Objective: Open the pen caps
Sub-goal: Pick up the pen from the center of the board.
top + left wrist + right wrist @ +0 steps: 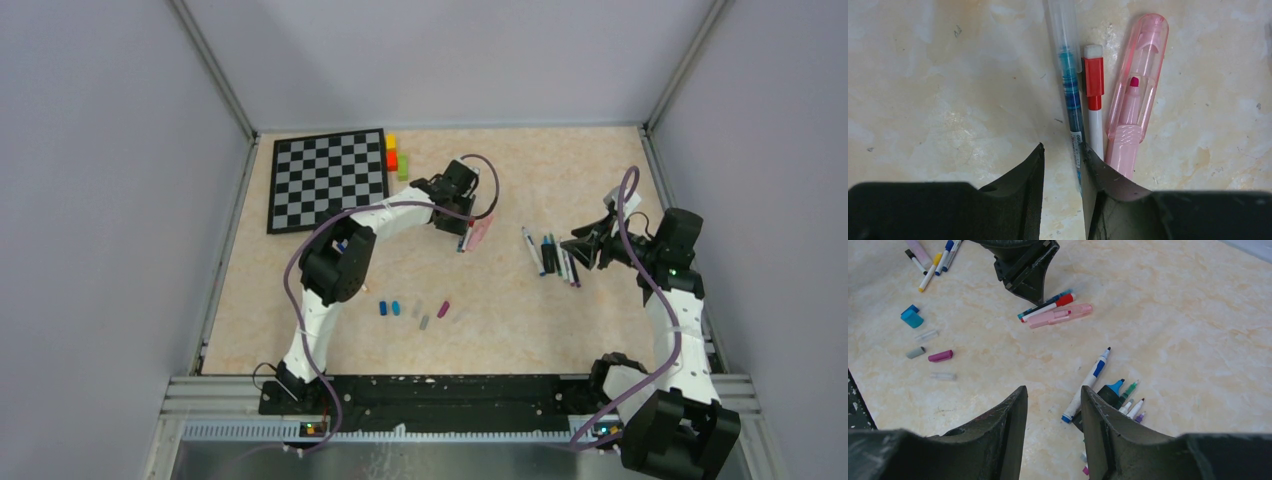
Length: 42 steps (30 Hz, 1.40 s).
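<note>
Straddling the barrel of the blue pen (1071,100), the left claw (1062,147) stood half-narrowed and not yet pinching it. It was probably set low on the barrel so the clear cap (1063,25) was left free for pulling. Beside it lay a red-capped pen (1094,80) and a pink highlighter (1135,100), both capped. The right claw (1053,388) hung moderately spread and empty above uncapped pens (1090,377), likely placed to take the cap end. No container showed; removed pen caps (940,356) lay loose on the counter (560,170).
</note>
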{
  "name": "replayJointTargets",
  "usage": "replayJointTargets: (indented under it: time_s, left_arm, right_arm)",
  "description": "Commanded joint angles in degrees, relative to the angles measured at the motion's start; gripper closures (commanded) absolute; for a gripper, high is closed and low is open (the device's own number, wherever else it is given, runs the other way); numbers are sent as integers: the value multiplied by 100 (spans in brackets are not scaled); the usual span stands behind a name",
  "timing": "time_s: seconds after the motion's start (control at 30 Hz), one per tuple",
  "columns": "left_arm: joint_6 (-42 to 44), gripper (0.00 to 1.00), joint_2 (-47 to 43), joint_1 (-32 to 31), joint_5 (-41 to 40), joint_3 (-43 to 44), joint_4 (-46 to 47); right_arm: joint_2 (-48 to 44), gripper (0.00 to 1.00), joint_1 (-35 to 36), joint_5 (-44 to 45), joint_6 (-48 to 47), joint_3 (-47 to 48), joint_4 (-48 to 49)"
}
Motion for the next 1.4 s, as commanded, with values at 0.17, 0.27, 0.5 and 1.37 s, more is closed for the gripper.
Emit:
replayJointTargets:
  time_s: [0.17,0.27,0.5,1.37]
  left_arm:
    - [116,66,173,20,-207,208,-312]
    - [154,66,140,22,-156,149,-316]
    - [181,65,34,28,126,134,-203]
    - [156,61,53,25,557,96,-198]
  right_arm:
    - [-89,57,-81,-132,-78,-13,190]
    - [-87,57,-79,-132,-82,-16,191]
    - [-90,57,-79,-122,-78,-22,183]
    - [-101,57,-83,-117,-117,-13,165]
